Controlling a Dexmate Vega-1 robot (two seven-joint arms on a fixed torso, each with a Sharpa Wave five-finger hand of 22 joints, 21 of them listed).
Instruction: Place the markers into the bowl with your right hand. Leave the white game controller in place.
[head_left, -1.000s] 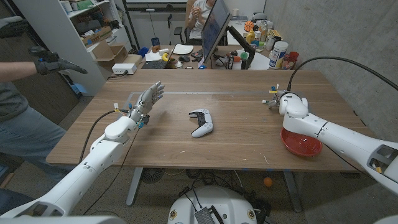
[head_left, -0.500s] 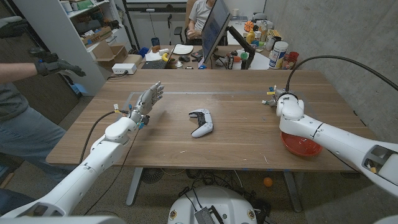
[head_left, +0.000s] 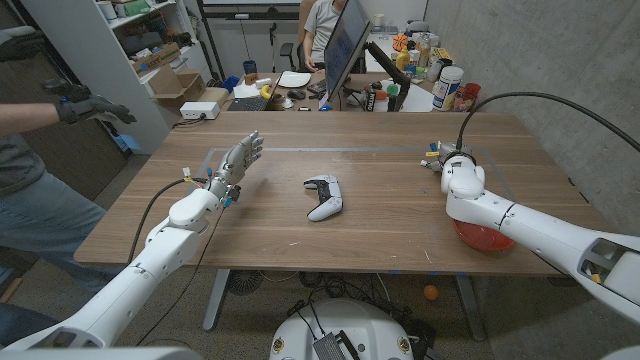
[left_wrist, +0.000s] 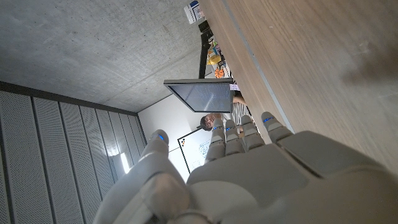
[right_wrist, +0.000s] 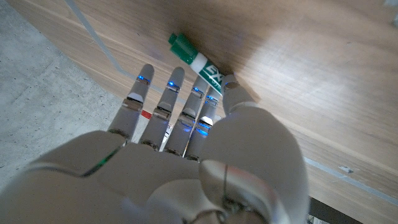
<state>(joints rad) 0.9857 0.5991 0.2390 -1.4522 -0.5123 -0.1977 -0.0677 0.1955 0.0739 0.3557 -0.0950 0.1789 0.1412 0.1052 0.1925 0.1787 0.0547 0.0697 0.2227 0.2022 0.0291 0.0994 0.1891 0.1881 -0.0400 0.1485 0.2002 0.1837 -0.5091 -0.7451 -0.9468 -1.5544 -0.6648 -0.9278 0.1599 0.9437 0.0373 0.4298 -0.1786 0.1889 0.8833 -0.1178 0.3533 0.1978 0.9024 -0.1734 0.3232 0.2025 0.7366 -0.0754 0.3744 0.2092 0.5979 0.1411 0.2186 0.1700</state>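
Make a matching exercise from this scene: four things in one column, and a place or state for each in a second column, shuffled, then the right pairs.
Things
1. white game controller
2. red bowl
3. green-capped marker
4. left hand

Places or states
A. holds nothing, fingers apart
B. partly hidden under the right forearm
C. lying on the table at the right hand's fingertips
D. alone in the middle of the table

Pairs: 1-D, 2-B, 3-C, 4-A
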